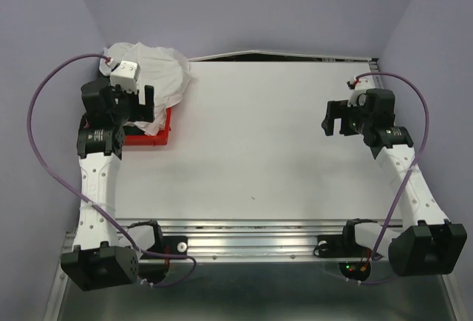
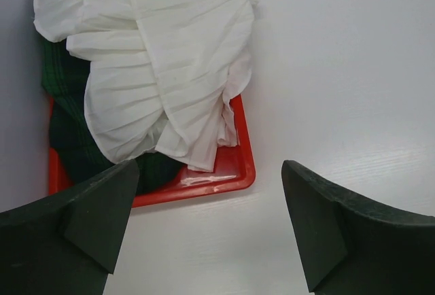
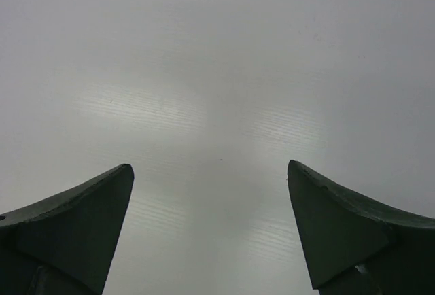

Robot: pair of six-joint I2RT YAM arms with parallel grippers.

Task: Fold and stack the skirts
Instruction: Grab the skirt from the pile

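The white ruffled skirt (image 1: 161, 69) lies bunched on the red tray (image 1: 157, 140) at the table's far left. In the left wrist view the white skirt (image 2: 156, 57) covers the green-and-navy plaid skirt (image 2: 68, 125), which shows at the tray's (image 2: 231, 176) left side. My left gripper (image 1: 135, 101) hovers over the tray's near edge, open and empty; its fingers (image 2: 88, 220) frame bare table just in front of the tray. My right gripper (image 1: 338, 119) is open and empty above bare table at the right, far from the skirts.
The white table (image 1: 266, 143) stretches between the arms. Purple walls close the back and both sides. A purple cable (image 1: 44, 99) loops from the left arm, another (image 1: 417, 99) from the right arm. A metal rail (image 1: 251, 236) runs along the near edge.
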